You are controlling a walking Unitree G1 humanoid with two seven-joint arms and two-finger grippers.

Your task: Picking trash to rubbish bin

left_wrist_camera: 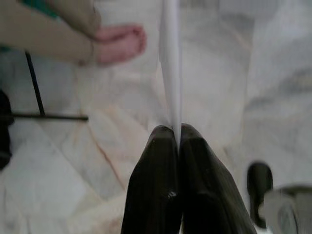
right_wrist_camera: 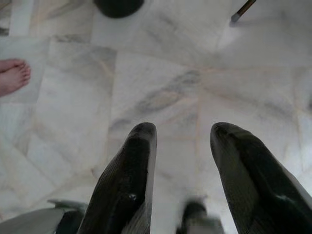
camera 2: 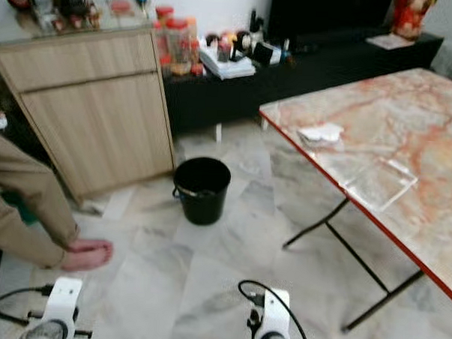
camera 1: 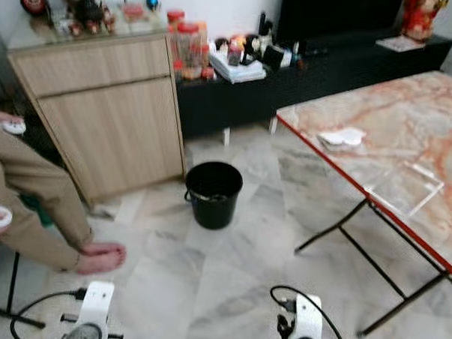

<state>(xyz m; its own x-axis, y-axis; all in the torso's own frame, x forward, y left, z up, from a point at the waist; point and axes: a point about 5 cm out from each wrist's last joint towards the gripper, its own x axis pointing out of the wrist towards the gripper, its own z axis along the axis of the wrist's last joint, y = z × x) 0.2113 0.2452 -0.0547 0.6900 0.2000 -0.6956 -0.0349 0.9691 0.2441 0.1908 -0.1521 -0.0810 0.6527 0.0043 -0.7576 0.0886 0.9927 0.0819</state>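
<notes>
A black bucket (camera 1: 213,193) stands open on the marble floor in front of the wooden cabinet, serving as the bin. My left gripper (left_wrist_camera: 176,130) is shut on a thin white sheet (left_wrist_camera: 170,63), seen edge-on and sticking out beyond the fingertips, high above the floor. My right gripper (right_wrist_camera: 183,131) hangs open above the tiles with nothing between its fingers; the bucket's edge (right_wrist_camera: 118,7) lies ahead of it. On the marble-topped table a crumpled white tissue (camera 1: 342,137) and a clear plastic piece (camera 1: 405,188) lie near the red edge.
A person sits at the left, one bare foot (camera 1: 100,257) on the floor close to my left arm (camera 1: 92,314). The folding table (camera 1: 409,102) and its black legs (camera 1: 343,231) stand on the right. A wooden cabinet (camera 1: 108,112) and a low black console (camera 1: 305,75) line the back wall.
</notes>
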